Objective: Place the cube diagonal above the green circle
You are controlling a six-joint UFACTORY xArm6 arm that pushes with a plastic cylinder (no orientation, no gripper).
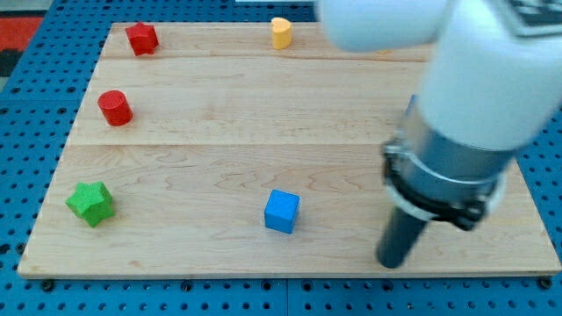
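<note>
A blue cube [282, 211] sits near the view's bottom centre of the wooden board [263, 114]. My tip [391, 262] is to the cube's right and slightly lower, apart from it by a clear gap. A green star-shaped block [90, 204] lies at the bottom left. No green circle shows; the arm's white body [474, 70] covers the board's right part and may hide blocks there.
A red cylinder [114, 107] stands at the left. A red star-like block [140, 38] is at the top left. A yellow block [281, 32] is at the top centre. A blue pegboard [26, 132] surrounds the board.
</note>
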